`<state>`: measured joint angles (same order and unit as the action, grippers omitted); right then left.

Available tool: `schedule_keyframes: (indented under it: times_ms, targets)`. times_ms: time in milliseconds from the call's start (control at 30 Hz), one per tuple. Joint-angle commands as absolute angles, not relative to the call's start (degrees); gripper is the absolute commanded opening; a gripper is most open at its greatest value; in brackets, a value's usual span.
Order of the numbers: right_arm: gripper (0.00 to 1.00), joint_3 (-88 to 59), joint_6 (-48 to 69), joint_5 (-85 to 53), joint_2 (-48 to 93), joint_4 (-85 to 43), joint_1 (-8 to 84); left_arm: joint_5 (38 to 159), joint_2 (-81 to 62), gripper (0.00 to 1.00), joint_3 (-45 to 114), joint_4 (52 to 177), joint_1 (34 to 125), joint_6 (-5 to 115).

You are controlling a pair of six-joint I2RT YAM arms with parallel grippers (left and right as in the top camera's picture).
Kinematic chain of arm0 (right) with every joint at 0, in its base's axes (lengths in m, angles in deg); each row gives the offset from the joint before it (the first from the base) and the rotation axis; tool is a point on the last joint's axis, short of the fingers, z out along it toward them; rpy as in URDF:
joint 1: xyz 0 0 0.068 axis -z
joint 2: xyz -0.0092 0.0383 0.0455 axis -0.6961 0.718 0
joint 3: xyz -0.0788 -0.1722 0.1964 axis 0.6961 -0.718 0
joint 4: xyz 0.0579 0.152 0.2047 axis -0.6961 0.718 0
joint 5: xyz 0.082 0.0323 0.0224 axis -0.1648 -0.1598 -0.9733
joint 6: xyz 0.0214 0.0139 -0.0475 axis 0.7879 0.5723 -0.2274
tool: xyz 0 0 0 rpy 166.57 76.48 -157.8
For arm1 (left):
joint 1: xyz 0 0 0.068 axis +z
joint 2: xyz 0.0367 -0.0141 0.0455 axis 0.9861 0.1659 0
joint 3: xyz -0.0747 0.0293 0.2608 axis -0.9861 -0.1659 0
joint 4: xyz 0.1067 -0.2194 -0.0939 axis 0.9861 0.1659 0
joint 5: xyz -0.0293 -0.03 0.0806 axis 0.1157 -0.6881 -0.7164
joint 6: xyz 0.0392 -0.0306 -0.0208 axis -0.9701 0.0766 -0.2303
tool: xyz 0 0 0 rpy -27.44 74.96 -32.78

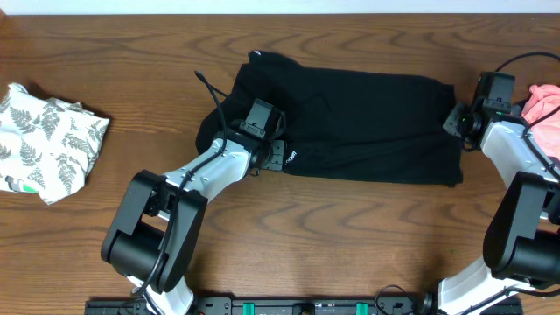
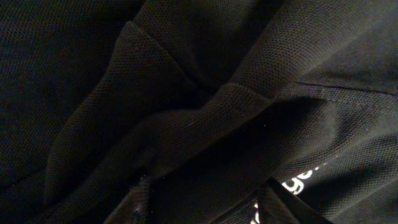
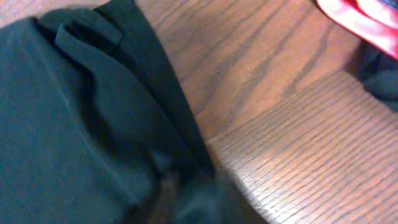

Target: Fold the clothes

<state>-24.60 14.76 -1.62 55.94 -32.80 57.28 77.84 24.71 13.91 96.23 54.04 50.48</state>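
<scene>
Fabric fills the left wrist view: the black garment [image 1: 367, 122] lies as a long band across the middle of the tabletop [image 1: 332, 236], probably so each arm can reach one end. The left end effector [image 1: 267, 131] is down on the rumpled left end. Its fingers [image 2: 140, 200] stand apart with a ridge of cloth bunched between them, just by a white logo [image 2: 301, 180], but I cannot tell whether they pinch it. The right end effector [image 1: 457, 121] sits at the garment's right edge, and its fingers are slightly apart. The fern-print garment [image 1: 48, 144] lies far left and a pink garment [image 1: 544, 103] far right, likely parked clear of the folding. My read is that the next fold is being set up.
</scene>
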Motion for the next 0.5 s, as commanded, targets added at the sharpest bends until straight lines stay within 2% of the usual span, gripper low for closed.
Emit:
schedule_keyframes:
  times_ms: [0,100,200,467]
  targets:
    - [0.35,-24.6,12.9,-0.4,56.5,-32.3,58.4,76.6,26.4,0.56,12.7,97.6,54.0,50.1]
    - [0.39,-24.6,8.7,-0.4,56.4,-30.8,58.4,76.0,26.4,0.56,12.2,97.5,54.1,50.1]
    - [0.35,-24.6,5.0,-3.0,55.2,-28.7,58.2,74.6,26.4,0.56,12.0,97.7,54.2,50.1]
    - [0.29,-24.6,-17.6,-24.4,48.6,-25.3,51.5,72.6,26.4,0.56,12.1,97.1,57.6,52.3]
